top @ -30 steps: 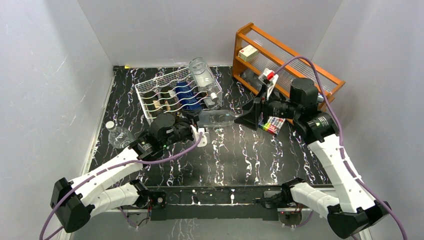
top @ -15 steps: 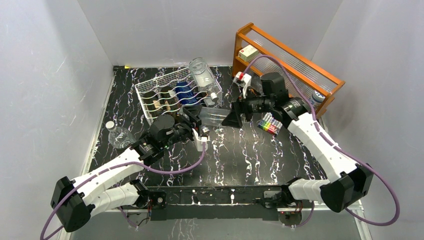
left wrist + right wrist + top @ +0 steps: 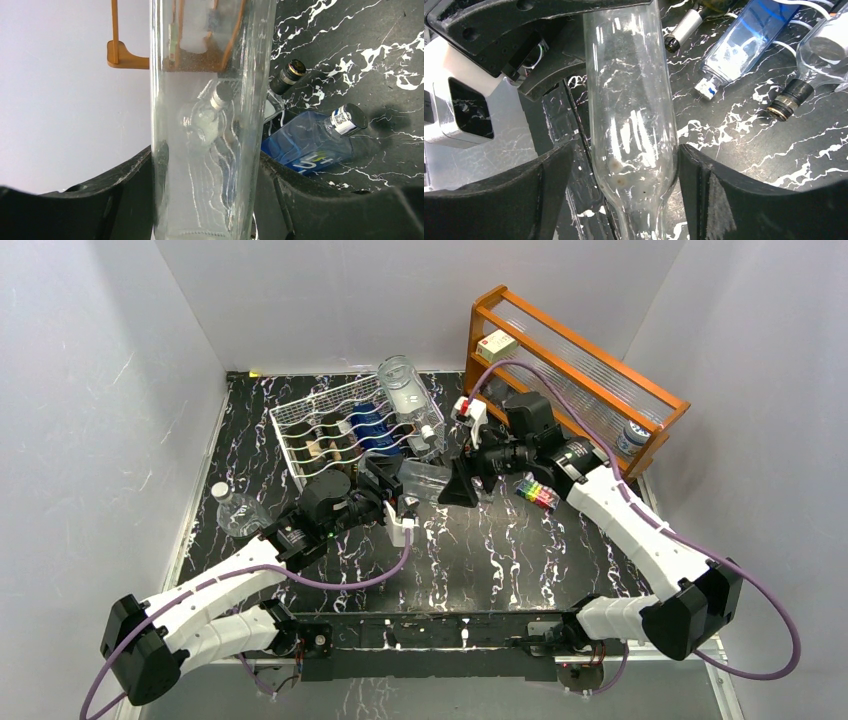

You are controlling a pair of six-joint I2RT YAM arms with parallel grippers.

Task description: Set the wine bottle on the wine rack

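Glass in hand, not racked: grips wine bottle with left claw over counter just beside wine rack, straddles its shoulder with right claw, can't tell if clamped, leaves cradling to do.

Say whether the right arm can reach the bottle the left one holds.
Probably yes: the right end effector straddles the wine bottle, nothing in between; the left end effector grips its body.

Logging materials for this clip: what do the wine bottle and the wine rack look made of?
Wine bottle: clear and glossy, likely glass; what lies behind shows through it, with sharp glints. Wine rack: thin wavy rods and mesh, probably metal wire with a white coating.
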